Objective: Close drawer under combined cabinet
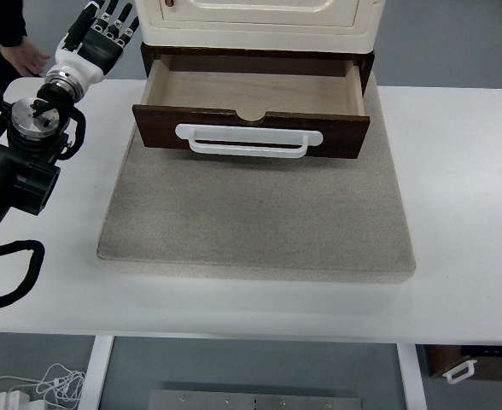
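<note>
I see a white table (464,213) over grey floor (456,43); beneath the table's near edge lie white cables (37,389) and a metal plate (255,400).

On the one table (456,171): one mat (251,213), one cabinet (259,21), one open drawer (251,107), one handle (249,142), one robot hand (97,38).

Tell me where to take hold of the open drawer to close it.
Take the white handle on the drawer front, coming from the near side. The bar stands off the panel, facing the robot, and the left hand is closest.
</note>
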### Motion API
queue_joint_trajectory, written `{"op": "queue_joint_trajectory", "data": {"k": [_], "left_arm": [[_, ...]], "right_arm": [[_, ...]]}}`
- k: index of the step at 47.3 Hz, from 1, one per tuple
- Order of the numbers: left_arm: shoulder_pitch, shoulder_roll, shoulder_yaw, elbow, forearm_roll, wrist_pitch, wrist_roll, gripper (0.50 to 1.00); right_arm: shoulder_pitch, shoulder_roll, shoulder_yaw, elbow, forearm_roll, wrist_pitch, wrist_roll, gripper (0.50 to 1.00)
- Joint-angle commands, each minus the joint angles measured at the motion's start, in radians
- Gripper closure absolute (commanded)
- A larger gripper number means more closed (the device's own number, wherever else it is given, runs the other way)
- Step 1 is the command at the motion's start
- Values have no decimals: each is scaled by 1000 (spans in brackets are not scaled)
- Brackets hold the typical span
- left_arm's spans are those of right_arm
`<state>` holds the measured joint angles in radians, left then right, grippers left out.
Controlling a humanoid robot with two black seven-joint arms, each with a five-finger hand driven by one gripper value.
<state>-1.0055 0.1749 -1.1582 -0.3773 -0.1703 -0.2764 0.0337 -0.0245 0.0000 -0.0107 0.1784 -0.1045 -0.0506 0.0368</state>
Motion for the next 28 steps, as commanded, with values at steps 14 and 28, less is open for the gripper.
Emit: {"op": "queue_joint_trajectory", "data": {"k": [14,28], "left_arm": [[-7,9,-2,-6,-3,-1,-34,500],[-13,44,-3,-6,-6,-9,-35,500]], "right_arm": [[0,0,0,0,0,0,0,548],[0,0,0,0,0,1,0,548]]}}
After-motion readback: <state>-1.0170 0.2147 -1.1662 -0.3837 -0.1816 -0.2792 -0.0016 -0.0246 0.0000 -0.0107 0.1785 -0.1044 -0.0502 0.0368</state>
